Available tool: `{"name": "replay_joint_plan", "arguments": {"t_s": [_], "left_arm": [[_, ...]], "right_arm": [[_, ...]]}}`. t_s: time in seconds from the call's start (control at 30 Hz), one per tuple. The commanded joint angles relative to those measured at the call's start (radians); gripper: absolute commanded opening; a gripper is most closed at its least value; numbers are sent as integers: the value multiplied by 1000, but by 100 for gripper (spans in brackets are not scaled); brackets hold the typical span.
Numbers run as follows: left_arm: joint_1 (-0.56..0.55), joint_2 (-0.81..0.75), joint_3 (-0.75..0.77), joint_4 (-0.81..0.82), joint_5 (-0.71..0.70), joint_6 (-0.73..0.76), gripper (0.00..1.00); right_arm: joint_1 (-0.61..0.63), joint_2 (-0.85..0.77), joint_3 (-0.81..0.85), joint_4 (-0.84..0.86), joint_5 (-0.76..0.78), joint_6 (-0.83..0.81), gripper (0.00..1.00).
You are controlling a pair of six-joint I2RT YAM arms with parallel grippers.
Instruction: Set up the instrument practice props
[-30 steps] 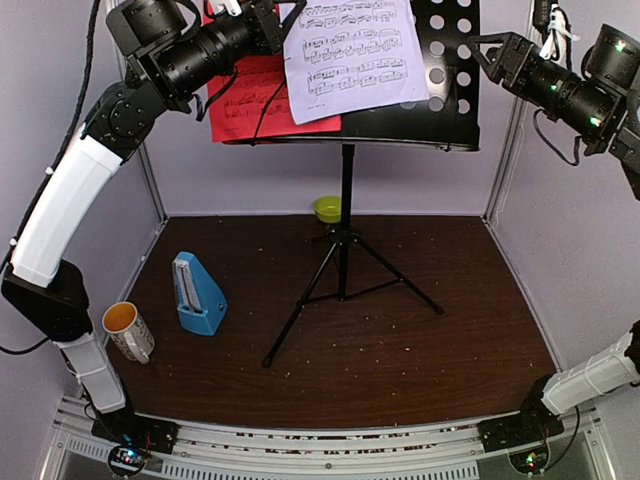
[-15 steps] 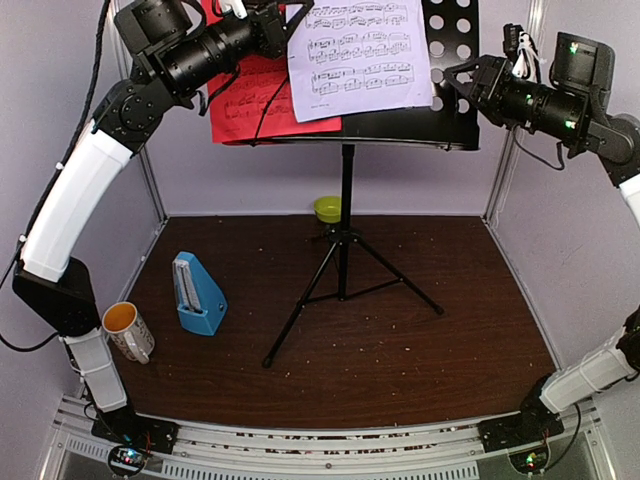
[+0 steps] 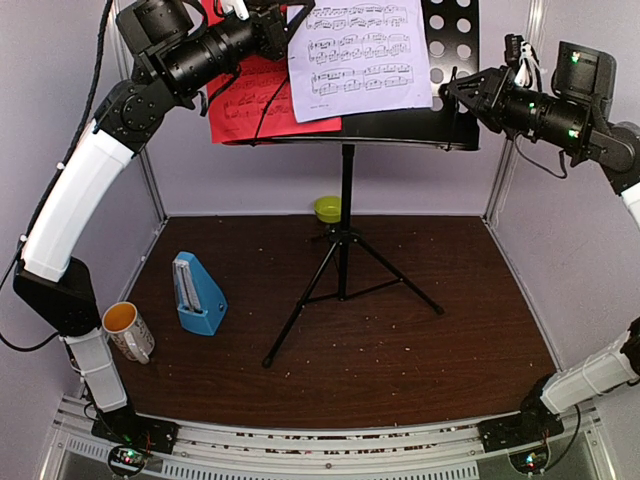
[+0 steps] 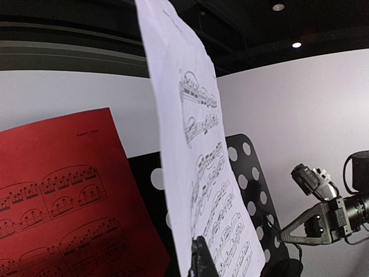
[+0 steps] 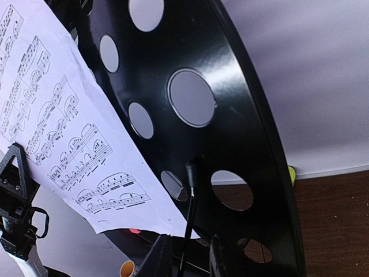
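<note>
Seemingly, right claw (image 3: 449,86) straddles the music stand's thin black page-holder arm.

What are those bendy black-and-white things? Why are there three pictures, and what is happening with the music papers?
Those are two robot arms, bolted at the near edge of a table. Each one ends in a two-finger gripper, like a pincer.

The big picture looks down from above and behind the arms. The other two come from small cameras on the wrists, so you see what each gripper is close to.

On the table stand a black music stand on tripod legs, a blue metronome, a white mug and a small green bowl. A red music sheet rests on the stand.

The left gripper is shut on the edge of the white music sheet, holding it in front of the stand. The right gripper has its fingers open, one on either side of the stand's thin black page-holder arm.
</note>
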Motion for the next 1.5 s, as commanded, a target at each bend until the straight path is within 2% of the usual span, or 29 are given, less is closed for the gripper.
{"name": "replay_joint_plan", "arguments": {"t_s": [0.0, 0.07, 0.17, 0.23, 0.5, 0.73, 1.1, 1.47], "left_arm": [[2, 8, 22, 42, 17, 9, 0], [2, 9, 22, 43, 16, 9, 0], [2, 11, 22, 45, 11, 16, 0], [2, 12, 22, 45, 6, 26, 0], [1, 32, 30, 81, 23, 51, 0], [2, 92, 86, 87, 120, 61, 0], [2, 146, 114, 148, 212, 71, 0], [2, 178, 115, 201, 265, 50, 0]], "right_arm": [[-12, 0, -4, 18, -36, 19, 21], [-12, 0, -1, 23, -49, 14, 18], [-12, -6, -7, 42, -67, -4, 5], [-12, -16, -22, 67, -79, -27, 0], [-12, -42, -72, 169, -134, -134, 0], [-11, -117, -226, 337, -181, -193, 0], [-10, -135, -299, 420, -244, -208, 0], [-12, -139, -312, 433, -267, -221, 0]]}}
